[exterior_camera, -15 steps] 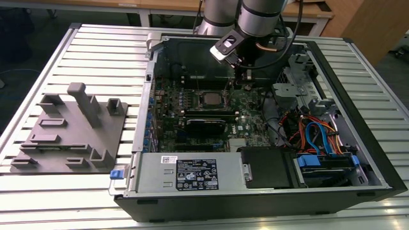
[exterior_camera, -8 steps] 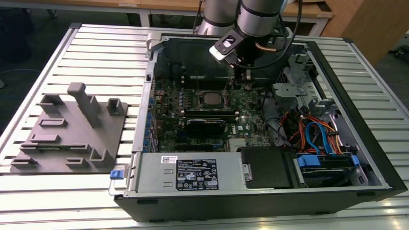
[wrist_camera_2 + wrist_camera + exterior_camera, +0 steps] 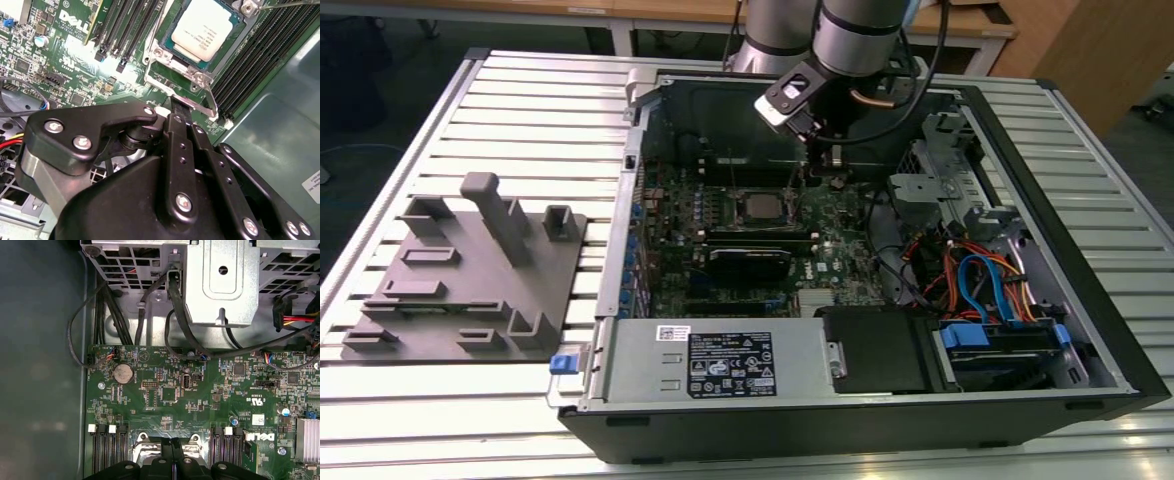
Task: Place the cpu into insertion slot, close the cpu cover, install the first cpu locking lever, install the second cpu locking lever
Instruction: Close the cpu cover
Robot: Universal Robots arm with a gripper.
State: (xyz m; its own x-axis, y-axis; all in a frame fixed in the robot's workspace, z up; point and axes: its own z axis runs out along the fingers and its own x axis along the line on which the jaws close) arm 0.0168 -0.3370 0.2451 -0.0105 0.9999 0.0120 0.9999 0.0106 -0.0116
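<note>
cpu (image 3: 204,30) beside raised cpu cover (image 3: 172,64)

The silver-grey arm (image 3: 861,40) reaches down from above, its wrist bent so the black pincer (image 3: 176,111) points steeply downward. Its two fingers (image 3: 181,150) lie pressed together, tips meeting with no gap between them.

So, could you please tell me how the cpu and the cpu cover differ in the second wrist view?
The cpu is a solid pale plate with print; the cpu cover is an open frame. The cpu sits within the socket; the cpu cover stands open beside it. Both are silvery, but only the cpu lies flat.
</note>
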